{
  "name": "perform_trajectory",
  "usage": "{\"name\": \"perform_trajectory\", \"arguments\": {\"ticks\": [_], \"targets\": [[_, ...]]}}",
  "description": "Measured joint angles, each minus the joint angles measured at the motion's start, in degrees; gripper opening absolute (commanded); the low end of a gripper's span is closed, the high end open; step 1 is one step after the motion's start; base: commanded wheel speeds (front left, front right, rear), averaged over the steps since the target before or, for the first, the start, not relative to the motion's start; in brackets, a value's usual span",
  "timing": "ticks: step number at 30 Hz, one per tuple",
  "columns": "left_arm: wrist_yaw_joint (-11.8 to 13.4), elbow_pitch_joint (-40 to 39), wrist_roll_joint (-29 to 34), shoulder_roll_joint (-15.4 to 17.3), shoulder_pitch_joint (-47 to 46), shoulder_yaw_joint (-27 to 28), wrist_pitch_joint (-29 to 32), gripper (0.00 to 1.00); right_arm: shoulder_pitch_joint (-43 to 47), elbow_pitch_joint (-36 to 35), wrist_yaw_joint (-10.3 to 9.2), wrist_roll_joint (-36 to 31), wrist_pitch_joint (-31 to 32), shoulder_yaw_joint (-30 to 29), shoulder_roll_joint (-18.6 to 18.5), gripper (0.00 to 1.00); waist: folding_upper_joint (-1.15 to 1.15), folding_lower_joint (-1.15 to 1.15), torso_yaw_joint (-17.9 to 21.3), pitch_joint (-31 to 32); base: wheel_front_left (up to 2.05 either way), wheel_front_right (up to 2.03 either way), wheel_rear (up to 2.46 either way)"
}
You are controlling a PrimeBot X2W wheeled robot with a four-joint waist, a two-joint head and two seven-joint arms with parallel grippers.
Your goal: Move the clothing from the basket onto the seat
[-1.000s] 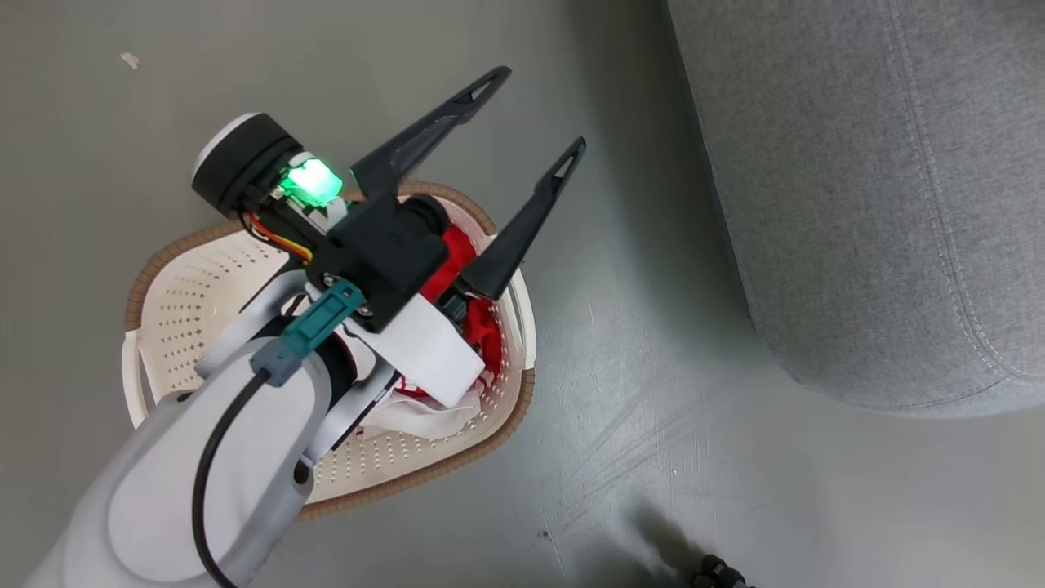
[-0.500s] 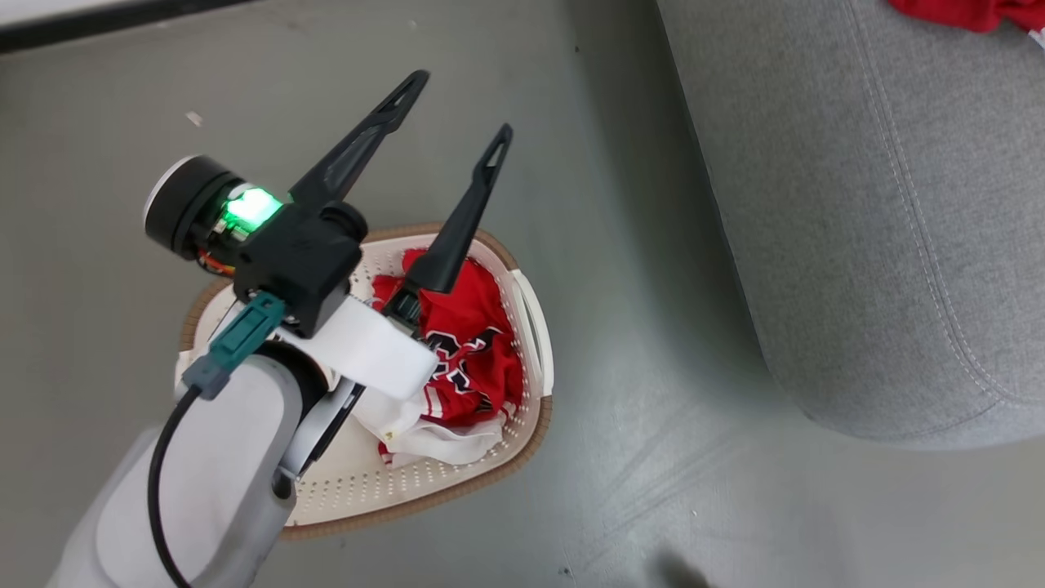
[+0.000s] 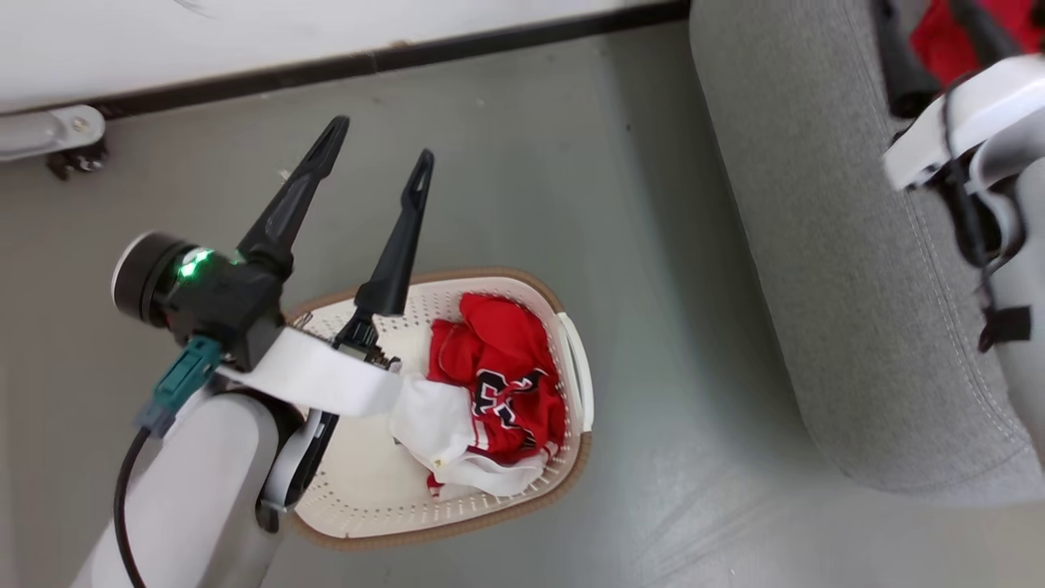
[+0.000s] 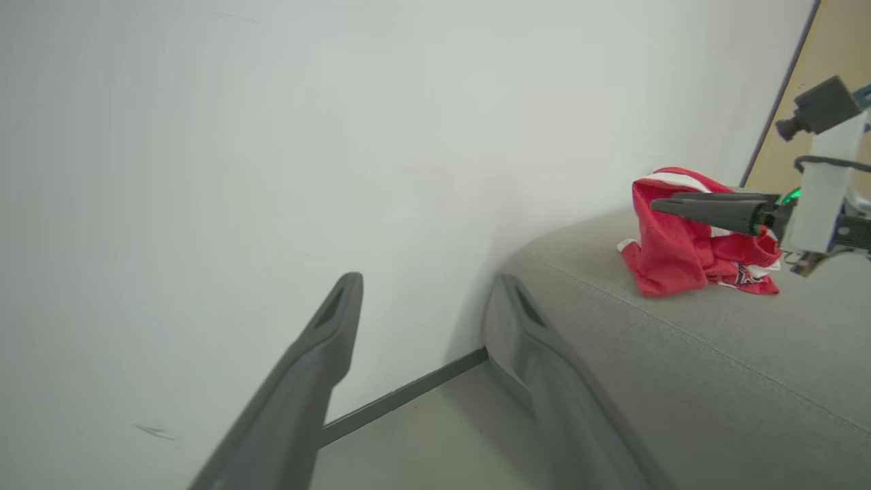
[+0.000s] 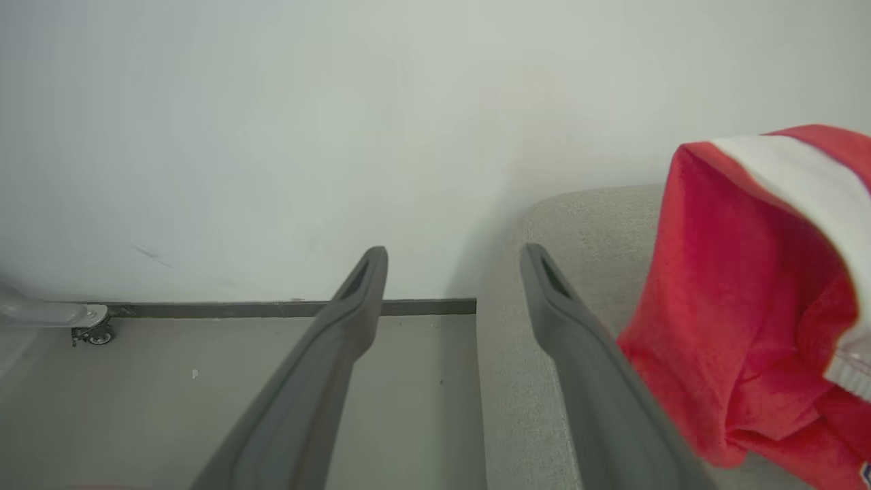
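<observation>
The cream basket with its brown rim stands on the floor, and the red-and-white lettered jersey is bunched in its right half. My left gripper is open and empty above the basket's far-left side, pointing at the wall; its fingers stand apart. The grey sofa is to the right. The plain red garment with white bands lies on it. My right gripper is open and empty over the sofa, with that garment just right of its fingers.
A white wall with a dark skirting board runs behind. A metal foot with a caster wheel sits at the far left by the wall. Bare grey floor separates the basket from the sofa.
The head camera has shifted, bringing the wall, the sofa top and my right arm into view. My left gripper, still open, has swung off the basket's middle toward its far-left side, uncovering the jersey.
</observation>
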State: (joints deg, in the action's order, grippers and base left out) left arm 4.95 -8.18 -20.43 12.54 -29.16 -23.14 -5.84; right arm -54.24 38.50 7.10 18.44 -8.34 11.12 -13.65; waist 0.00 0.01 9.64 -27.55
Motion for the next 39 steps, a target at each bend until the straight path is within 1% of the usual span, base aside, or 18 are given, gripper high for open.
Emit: {"name": "perform_trajectory", "arguments": {"ticks": [3, 8, 11, 15, 24, 27, 32, 34, 39], "targets": [[0.51, 0.75, -1.78, -0.33, 2.03, 1.04, -1.2, 1.0, 1.54, -0.53, 0.0, -0.45, -1.23, 1.24, 0.45, 1.0, 0.0, 0.0, -1.08, 1.56, 0.0, 0.0, 0.0], [1.02, 2.01, -4.7, -1.42, 5.43, 2.91, -3.19, 1.0, 4.56, -0.63, 0.0, -0.89, -3.27, 1.1, 0.53, 1.0, 0.0, 0.0, -2.8, 4.21, 0.0, 0.0, 0.0], [1.46, 3.11, -5.83, -1.43, 7.55, 4.21, -4.39, 1.0, 6.77, -0.81, 0.0, -0.9, -4.38, 1.45, 1.0, 1.0, 0.0, 0.0, -3.78, 5.83, 0.0, 0.0, 0.0], [1.96, 4.36, -6.41, -1.32, 10.29, 5.8, -5.42, 1.0, 9.32, -2.03, 0.0, -1.53, -5.37, 2.66, 1.65, 1.0, 0.0, 0.0, -5.03, 8.03, 0.0, 0.0, 0.0], [1.96, 6.5, -6.76, -0.36, 14.67, 7.5, -7.35, 1.0, 14.96, -5.61, -0.01, -3.16, -6.0, 4.65, 2.07, 1.0, 0.0, 0.0, -7.47, 13.04, 0.0, 0.0, 0.0], [1.94, 6.84, -6.77, -0.07, 15.91, 8.09, -7.64, 1.0, 17.18, -7.71, -0.01, -3.53, -6.01, 4.22, 1.99, 1.0, 0.0, 0.0, -8.18, 14.69, 0.0, 0.0, 0.0], [1.94, 7.54, -6.81, -0.07, 18.41, 9.16, -7.95, 1.0, 20.1, -14.48, -0.01, -4.26, -6.03, 2.1, 2.15, 1.0, 0.0, 0.0, -9.28, 17.32, 0.0, 0.0, 0.0], [1.94, 7.67, -6.82, -0.07, 18.88, 9.46, -7.97, 1.0, 20.98, -15.29, -0.01, -4.27, -6.03, 1.52, 2.23, 1.0, 0.0, 0.0, -9.49, 17.82, 0.0, 0.0, 0.0], [1.88, 8.06, -7.49, -0.46, 20.61, 10.6, -8.42, 1.0, 27.45, -17.84, -0.01, -4.91, -6.03, -0.04, 2.61, 1.0, 0.0, -0.01, -10.41, 20.27, 0.0, 0.0, 0.0]]}}
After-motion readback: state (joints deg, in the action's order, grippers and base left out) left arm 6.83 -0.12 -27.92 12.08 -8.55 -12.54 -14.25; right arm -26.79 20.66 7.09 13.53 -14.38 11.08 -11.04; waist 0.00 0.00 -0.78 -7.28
